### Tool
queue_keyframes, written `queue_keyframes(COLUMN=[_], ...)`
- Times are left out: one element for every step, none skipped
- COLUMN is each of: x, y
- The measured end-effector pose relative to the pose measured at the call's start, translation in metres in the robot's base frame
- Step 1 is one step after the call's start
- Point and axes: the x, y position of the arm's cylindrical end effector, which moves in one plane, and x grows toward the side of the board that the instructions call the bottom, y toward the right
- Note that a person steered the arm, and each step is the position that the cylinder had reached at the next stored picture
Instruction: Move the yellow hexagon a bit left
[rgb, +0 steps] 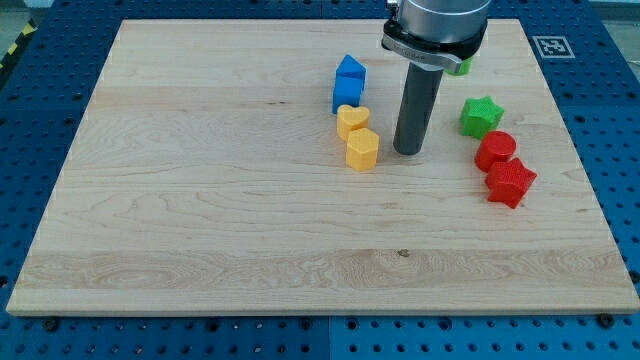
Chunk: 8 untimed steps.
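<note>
The yellow hexagon (362, 149) lies near the middle of the wooden board (200, 200). It touches a yellow heart (351, 121) just above it. My tip (407, 151) stands on the board a short way to the hexagon's right, with a small gap between them. The dark rod rises from the tip to the arm's grey head at the view's top.
Two blue blocks (348, 82) sit together above the yellow heart. A green star (481, 116), a red cylinder (496, 150) and a red star (511, 182) lie right of my tip. A green block (463, 67) is mostly hidden behind the arm's head.
</note>
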Motion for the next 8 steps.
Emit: queue_keyframes(x=[0.004, 0.024, 0.026, 0.026, 0.025, 0.025, 0.025, 0.025], y=[0.0, 0.0, 0.0, 0.0, 0.0, 0.0, -0.004, -0.014])
